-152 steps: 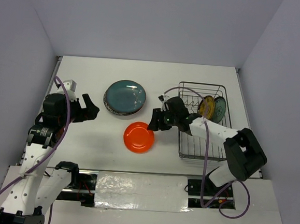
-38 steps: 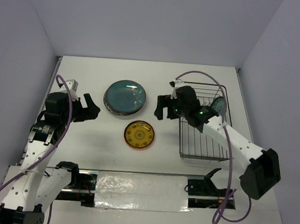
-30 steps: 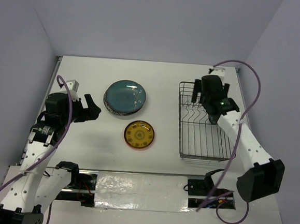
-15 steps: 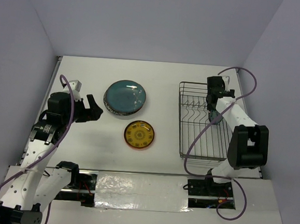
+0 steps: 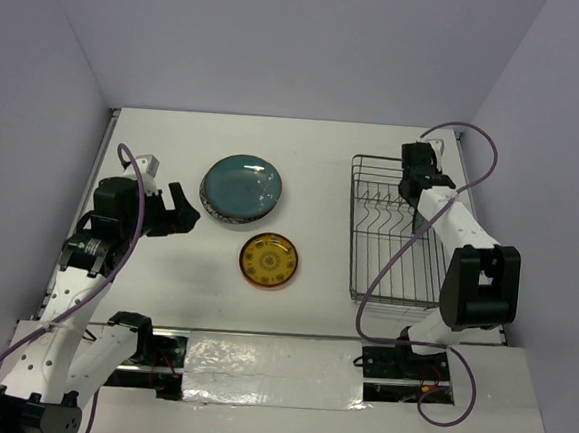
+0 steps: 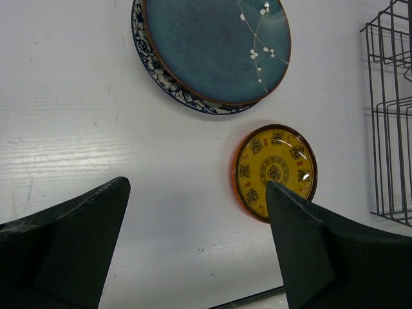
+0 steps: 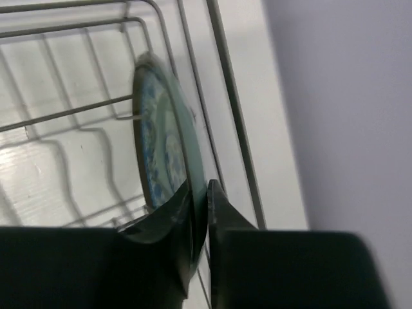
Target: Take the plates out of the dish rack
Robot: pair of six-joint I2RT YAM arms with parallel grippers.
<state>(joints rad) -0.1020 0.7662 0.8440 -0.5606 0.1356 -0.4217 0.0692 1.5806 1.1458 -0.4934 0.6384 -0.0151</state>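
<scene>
My right gripper [image 7: 201,212] pinches the one teal-patterned plate [image 7: 161,141], upright in the dish rack's [image 5: 365,283] far right corner. My left gripper [image 6: 196,187] gapes empty near the table's [image 5: 164,277] left edge. Two piles lie between them: large-plate stack [image 5: 242,185], small yellow plate [image 5: 268,260].

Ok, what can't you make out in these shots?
- Right wrist: the plate's pattern is blurred; its lower rim sits behind the right gripper.
- Top: the right arm hides nearly all of that plate.
- Left wrist: the teal plate covers what lies under it; the rack is cut by the right edge.
</scene>
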